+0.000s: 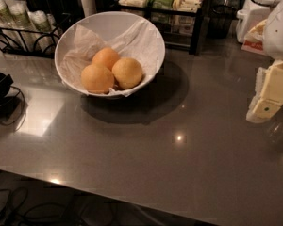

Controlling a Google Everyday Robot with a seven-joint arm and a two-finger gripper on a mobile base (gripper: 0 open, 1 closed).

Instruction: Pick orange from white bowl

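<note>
The white bowl (pixel 151 36) stands on the grey counter at upper left, lined with crumpled white paper. Three oranges lie in it. The palest, most yellow one, the orange (pixel 127 72), sits at the right front. Two deeper-orange fruits lie beside it, one at the back (pixel 105 58) and one at the left front (pixel 97 78). My gripper (pixel 269 98) is at the far right edge of the view, well to the right of the bowl and above the counter, with nothing seen in it.
A black rack with snack packets (pixel 179 4) stands behind the bowl. A wire holder with cups (pixel 23 18) is at back left. A black object with cables (pixel 0 91) sits at the left edge. White appliances (pixel 254 8) stand at back right. The counter's front edge runs along the bottom.
</note>
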